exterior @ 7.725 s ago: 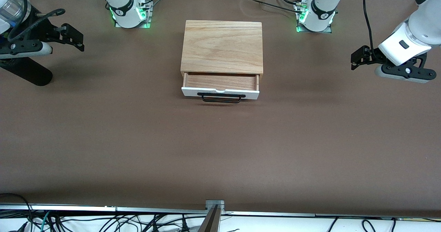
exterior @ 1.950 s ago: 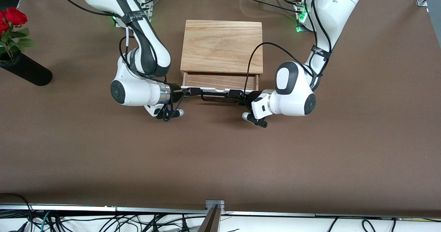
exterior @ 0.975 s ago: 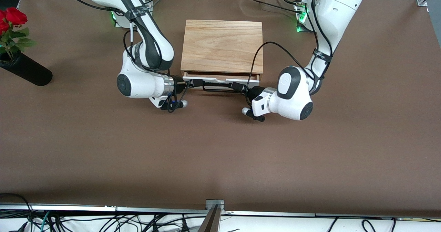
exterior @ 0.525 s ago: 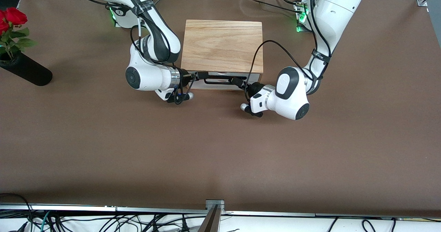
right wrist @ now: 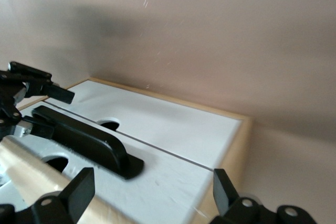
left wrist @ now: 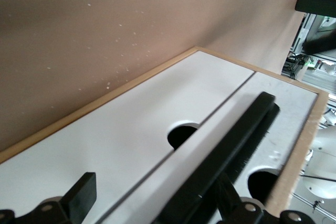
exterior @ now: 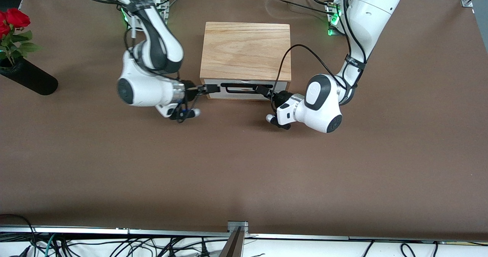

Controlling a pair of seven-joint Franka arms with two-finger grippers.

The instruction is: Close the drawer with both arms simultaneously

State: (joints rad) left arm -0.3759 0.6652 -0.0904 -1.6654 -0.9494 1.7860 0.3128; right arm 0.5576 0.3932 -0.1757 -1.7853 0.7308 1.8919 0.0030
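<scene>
The drawer sits pushed in, its white front flush with the light-wood box; no brown interior shows. Its black bar handle runs across the front. My left gripper is open at the handle's end toward the left arm; in the left wrist view the handle runs between its fingers. My right gripper is open at the front's corner toward the right arm. The right wrist view shows the white front between its fingers and the handle beside them.
A black vase with red roses lies at the right arm's end of the table. Both arm bases stand beside the box. Bare brown table spreads from the drawer to the table's front edge.
The drawer has slid from open to fully in, with both grippers moving along at its front. In the last half second the right arm drew back a little toward its own end.
</scene>
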